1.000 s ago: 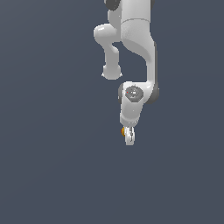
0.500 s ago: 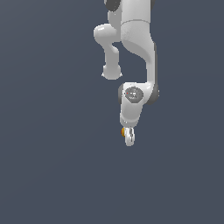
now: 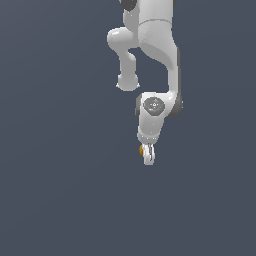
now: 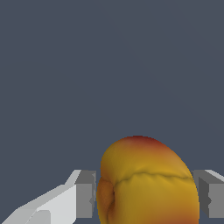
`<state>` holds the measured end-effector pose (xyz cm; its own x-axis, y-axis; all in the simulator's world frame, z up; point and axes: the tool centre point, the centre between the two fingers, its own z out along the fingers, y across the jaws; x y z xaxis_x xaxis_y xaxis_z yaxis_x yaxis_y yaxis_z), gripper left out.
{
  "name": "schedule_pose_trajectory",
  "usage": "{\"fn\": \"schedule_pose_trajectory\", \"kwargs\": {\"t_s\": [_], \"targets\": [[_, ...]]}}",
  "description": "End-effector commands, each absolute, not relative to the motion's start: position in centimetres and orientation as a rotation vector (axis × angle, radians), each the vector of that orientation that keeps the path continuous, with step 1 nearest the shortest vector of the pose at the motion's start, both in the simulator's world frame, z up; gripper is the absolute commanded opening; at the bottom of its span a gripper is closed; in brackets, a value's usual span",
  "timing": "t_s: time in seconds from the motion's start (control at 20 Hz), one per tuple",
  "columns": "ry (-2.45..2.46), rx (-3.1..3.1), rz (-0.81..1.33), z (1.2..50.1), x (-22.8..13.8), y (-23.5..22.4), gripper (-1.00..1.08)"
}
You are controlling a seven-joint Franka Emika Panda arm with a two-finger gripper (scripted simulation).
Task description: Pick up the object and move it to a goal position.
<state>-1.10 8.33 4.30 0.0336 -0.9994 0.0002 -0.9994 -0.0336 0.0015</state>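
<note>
A flat dark blue-grey ground is seen across the whole exterior view, and the same plain tone fills the background of the wrist view. The white arm is hung down from the top edge of the exterior view, its links bent so that a rounded wrist joint with a grey cap is turned toward the camera. Below that joint the white gripper is pointed downward, a little to the exterior view's right of centre. In the wrist view the gripper is shown from close up: a grey pad on a white finger is pressed to one side of the ball, and a second grey pad is set against the opposite side, so the gripper is clenched on the ball. The ball is held between the two pads, orange-yellow with a red flush at its crown and a crease running across its surface. In the exterior view only a small orange sliver of the ball is visible, at the edge of the gripper on the exterior view's left. Whether the ball rests on the ground or is lifted off it cannot be told.
</note>
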Motion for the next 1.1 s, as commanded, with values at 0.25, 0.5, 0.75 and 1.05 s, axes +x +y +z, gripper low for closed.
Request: {"fn": "schedule_pose_trajectory", "kwargs": {"t_s": [0.25,0.5,0.75,1.05], "targets": [[-2.185,2.259,-0.001,8.1,-1.6,9.2,-1.0],[-2.185,2.258,-0.001,12.6,-2.4,10.2,-1.0],[-2.185,2.257,-0.001,18.1,-3.1,11.4,-1.0],[-2.185,2.256,0.001,23.6,-3.9,12.6,-1.0]]}}
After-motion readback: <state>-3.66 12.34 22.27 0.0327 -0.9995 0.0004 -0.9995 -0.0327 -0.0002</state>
